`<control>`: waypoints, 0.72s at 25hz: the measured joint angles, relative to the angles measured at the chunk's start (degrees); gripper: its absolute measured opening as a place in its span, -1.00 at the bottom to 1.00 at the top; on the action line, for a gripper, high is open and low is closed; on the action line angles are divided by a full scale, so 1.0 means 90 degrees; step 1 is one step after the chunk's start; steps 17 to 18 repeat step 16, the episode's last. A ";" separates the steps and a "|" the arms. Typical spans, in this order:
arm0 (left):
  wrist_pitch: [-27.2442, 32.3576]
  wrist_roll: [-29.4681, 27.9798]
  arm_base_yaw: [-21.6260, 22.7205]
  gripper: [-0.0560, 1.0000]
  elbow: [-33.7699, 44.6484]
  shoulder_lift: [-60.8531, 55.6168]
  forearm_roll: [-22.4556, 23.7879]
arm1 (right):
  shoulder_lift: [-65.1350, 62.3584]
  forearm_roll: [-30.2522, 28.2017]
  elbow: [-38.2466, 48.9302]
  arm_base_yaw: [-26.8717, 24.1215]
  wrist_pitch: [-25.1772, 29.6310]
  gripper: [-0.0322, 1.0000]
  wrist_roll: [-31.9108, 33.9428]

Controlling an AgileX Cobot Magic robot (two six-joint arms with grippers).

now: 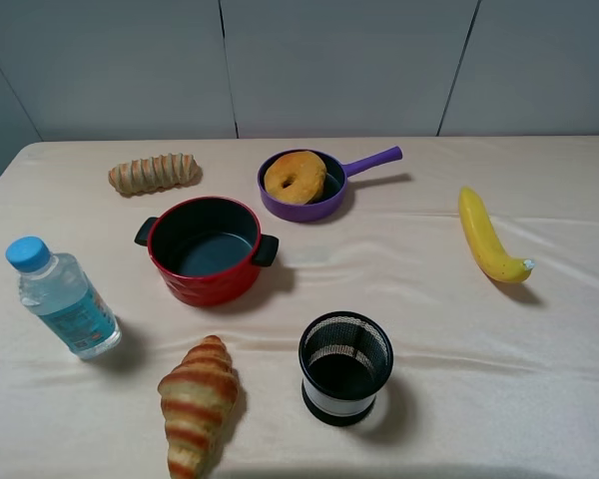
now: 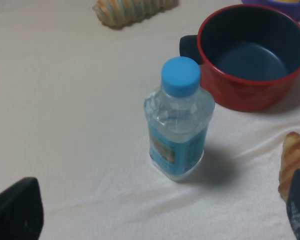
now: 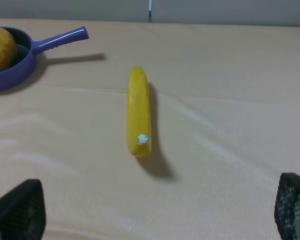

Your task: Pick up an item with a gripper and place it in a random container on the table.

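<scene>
The golden-yellow doughnut [image 1: 296, 177] lies inside the purple frying pan [image 1: 371, 161] at the back middle of the cream cloth table [image 1: 539, 359]. Both also show at the edge of the right wrist view: doughnut [image 3: 0, 49], pan [image 3: 55, 41]. Neither arm shows in the exterior high view. My left gripper [image 2: 157, 220] is open and empty, its black fingertips [image 2: 15, 212] wide apart over the cloth near a water bottle. My right gripper [image 3: 155, 215] is open and empty, fingertips [image 3: 17, 210] wide apart on the near side of a banana.
A red two-handled pot [image 1: 205, 249] stands left of centre. A blue-capped water bottle [image 1: 65, 299] stands at the left, a striped croissant [image 1: 198, 399] at the front, a black mesh cup [image 1: 345, 367] at front centre, a banana [image 1: 489, 238] at the right, a striped roll [image 1: 155, 173] at back left.
</scene>
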 joint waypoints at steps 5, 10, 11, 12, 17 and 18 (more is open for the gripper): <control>0.0000 0.0000 0.0000 0.97 0.0000 0.0000 0.0000 | 0.0000 0.0000 0.0000 0.0000 0.0000 0.41 0.0000; 0.0000 0.0000 0.0000 0.97 0.0000 0.0000 0.0000 | 0.0000 0.0000 0.0000 0.0000 0.0000 0.41 0.0000; 0.0000 0.0000 0.0000 0.97 0.0000 0.0000 0.0000 | 0.0000 0.0000 0.0000 0.0000 0.0000 0.41 0.0000; 0.0000 0.0000 0.0000 0.97 0.0000 0.0000 0.0000 | -0.0005 0.0000 0.0000 0.0000 0.0000 0.41 0.0000; 0.0000 0.0000 0.0000 0.97 0.0000 0.0000 0.0000 | -0.0005 0.0000 0.0000 0.0000 0.0000 0.41 0.0000; 0.0000 0.0000 0.0000 0.97 0.0000 0.0000 0.0000 | -0.0005 0.0000 0.0000 0.0000 0.0000 0.41 0.0000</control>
